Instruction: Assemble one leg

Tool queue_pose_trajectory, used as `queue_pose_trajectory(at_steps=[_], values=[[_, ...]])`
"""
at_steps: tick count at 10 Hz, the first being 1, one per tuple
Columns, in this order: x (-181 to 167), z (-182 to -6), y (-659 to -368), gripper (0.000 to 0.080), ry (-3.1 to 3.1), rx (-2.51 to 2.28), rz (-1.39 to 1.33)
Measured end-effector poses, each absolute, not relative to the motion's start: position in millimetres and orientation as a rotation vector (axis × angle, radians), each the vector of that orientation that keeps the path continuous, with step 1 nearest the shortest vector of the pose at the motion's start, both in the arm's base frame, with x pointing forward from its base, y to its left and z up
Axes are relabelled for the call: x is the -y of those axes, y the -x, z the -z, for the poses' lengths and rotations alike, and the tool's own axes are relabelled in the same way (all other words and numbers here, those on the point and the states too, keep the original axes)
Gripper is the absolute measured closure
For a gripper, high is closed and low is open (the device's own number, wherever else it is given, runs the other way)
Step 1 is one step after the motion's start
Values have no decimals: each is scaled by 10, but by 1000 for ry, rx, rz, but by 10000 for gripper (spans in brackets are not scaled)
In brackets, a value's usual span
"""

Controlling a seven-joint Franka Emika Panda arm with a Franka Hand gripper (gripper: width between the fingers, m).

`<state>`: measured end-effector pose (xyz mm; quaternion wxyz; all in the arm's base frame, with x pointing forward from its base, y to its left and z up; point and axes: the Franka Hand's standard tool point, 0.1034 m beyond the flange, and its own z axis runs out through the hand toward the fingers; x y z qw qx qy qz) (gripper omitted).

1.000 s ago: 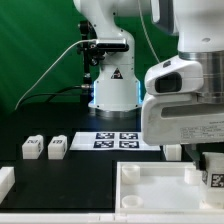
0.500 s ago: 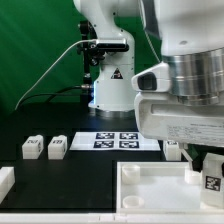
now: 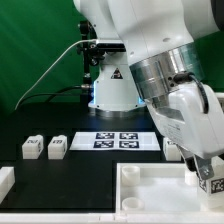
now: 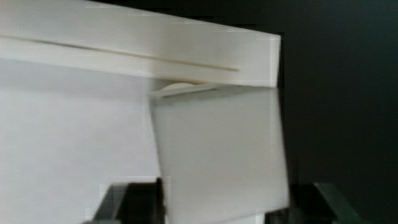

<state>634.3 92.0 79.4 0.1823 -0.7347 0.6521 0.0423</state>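
My gripper (image 3: 207,172) is at the exterior view's right, shut on a leg (image 3: 212,184), a stubby white block with a marker tag. It holds the leg just above the right end of the large flat white panel (image 3: 150,186). In the wrist view the leg (image 4: 222,140) stands between my gripper's (image 4: 228,208) dark fingers (image 4: 128,202), with the panel (image 4: 71,120) behind it. Two more legs (image 3: 32,147) (image 3: 57,146) stand on the black table at the left. Another leg (image 3: 172,150) shows partly behind my arm.
The marker board (image 3: 118,140) lies flat behind the panel, in front of the robot base (image 3: 112,90). A white part (image 3: 5,181) sits at the exterior view's lower left edge. A green backdrop stands behind.
My wrist has turned and tilted, so the gripper body now slants. The held leg has stayed near the panel's right end, shifting slightly.
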Motion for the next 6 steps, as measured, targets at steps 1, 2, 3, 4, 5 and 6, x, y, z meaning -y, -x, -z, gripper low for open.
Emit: queue_pose_trajectory(at_steps=[1,2,3,4,5,6], values=[[-925,-795,-6343,489,2085,-1828,-116],[-926,-794,-6343,489,2111,-1796,-108],[-959,-788,-6330,489,2153,-1761,-103],[-1061,-792,-6305,320,2335,-1582,-67],[-1162,-807,-6294,188,2535,-1324,-19],[-1223,-808,-6271,162,2691,-1059,11]])
